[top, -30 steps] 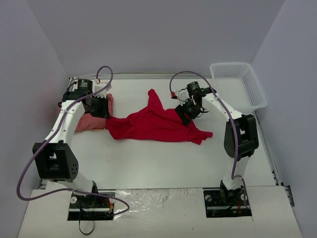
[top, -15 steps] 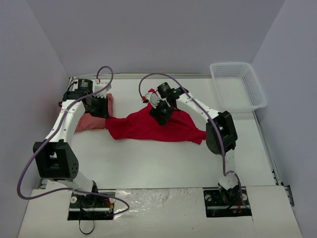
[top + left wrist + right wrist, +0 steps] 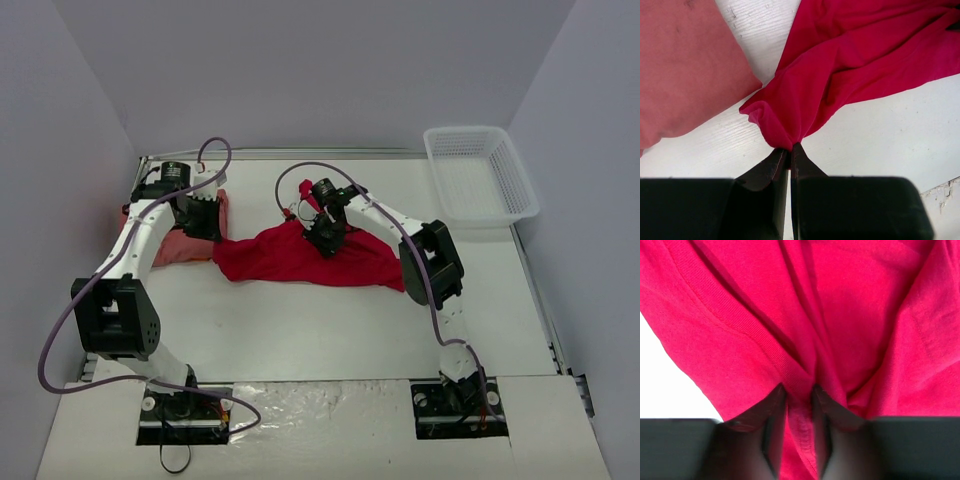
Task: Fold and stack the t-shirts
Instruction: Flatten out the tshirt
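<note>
The red t-shirt lies rumpled mid-frame, not yet folded: left gripper pinched tight on its left corner, right gripper nipping a ridge near its top (narrow gap, cloth between). Next, likely, pull apart to flatten it.

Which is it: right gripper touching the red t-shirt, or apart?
Touching. The right wrist view shows a fold of the red t-shirt pinched between both fingers of the right gripper, with a narrow gap that the cloth passes through.
</note>
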Controlling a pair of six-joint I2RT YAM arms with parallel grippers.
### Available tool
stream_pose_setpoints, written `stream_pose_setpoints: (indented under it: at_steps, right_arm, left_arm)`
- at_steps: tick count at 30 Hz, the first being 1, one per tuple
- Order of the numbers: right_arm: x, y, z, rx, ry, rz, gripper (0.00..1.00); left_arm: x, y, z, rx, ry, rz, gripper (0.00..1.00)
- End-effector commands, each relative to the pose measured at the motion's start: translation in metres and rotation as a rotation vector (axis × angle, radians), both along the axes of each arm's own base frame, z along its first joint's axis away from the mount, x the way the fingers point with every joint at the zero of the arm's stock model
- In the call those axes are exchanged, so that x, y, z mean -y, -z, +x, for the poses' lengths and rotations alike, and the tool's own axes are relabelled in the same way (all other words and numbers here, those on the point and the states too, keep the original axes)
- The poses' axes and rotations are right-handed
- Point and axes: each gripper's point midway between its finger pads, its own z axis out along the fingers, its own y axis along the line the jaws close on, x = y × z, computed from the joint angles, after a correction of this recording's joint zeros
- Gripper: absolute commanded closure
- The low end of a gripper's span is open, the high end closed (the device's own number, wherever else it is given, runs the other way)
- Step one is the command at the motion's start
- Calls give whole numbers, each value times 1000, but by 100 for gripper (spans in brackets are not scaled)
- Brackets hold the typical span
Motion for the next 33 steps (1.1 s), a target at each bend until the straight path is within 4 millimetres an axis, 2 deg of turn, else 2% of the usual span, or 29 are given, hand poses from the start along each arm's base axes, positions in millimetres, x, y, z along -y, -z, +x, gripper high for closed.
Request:
stream_pose_setpoints:
  at_steps: [1, 4, 6, 7, 10, 11, 13, 15, 16, 17, 18, 21, 23, 29, 33]
  right_arm:
    - [7, -6, -3, -8, 5, -18, 83]
    - [9, -13, 0, 14, 19, -24, 83]
    - [12, -23, 4, 43, 35, -27, 90]
    - [12, -26, 4, 50, 39, -28, 98]
    - [19, -42, 1, 79, 61, -33, 100]
    - [21, -55, -1, 100, 65, -21, 100]
    - [30, -59, -12, 87, 58, -39, 100]
    - [38, -77, -21, 105, 57, -34, 100]
    - [48, -73, -29, 89, 60, -61, 100]
    - [52, -77, -34, 93, 66, -62, 100]
    - [56, -90, -37, 115, 74, -51, 100]
    - [73, -99, -49, 131, 98, -55, 100]
    - [86, -102, -49, 131, 130, -50, 100]
    - [116, -96, -29, 105, 221, -38, 100]
    - [124, -93, -9, 110, 259, -31, 100]
  left_arm:
    - [0, -11, 4, 30, 11, 3, 98]
    - [-1, -11, 3, 34, 12, 9, 98]
    - [-2, -12, 2, 37, 13, 13, 98]
    - [-2, -14, 2, 43, 12, 14, 98]
    - [-3, -16, -1, 37, 14, 19, 97]
    - [-3, -17, -3, 30, 23, 22, 98]
    - [-1, -19, -6, 23, 43, 15, 98]
    - [0, -23, -13, 12, 73, 16, 98]
    - [1, -24, -16, 8, 88, 13, 98]
    - [0, -23, -22, -10, 113, 24, 98]
    - [0, -24, -26, -11, 127, 27, 98]
    - [3, -23, -43, -35, 197, 22, 98]
    - [11, -29, -57, -31, 267, -10, 98]
    - [37, -49, -98, -3, 468, -73, 98]
    - [52, -53, -123, -15, 592, -122, 98]
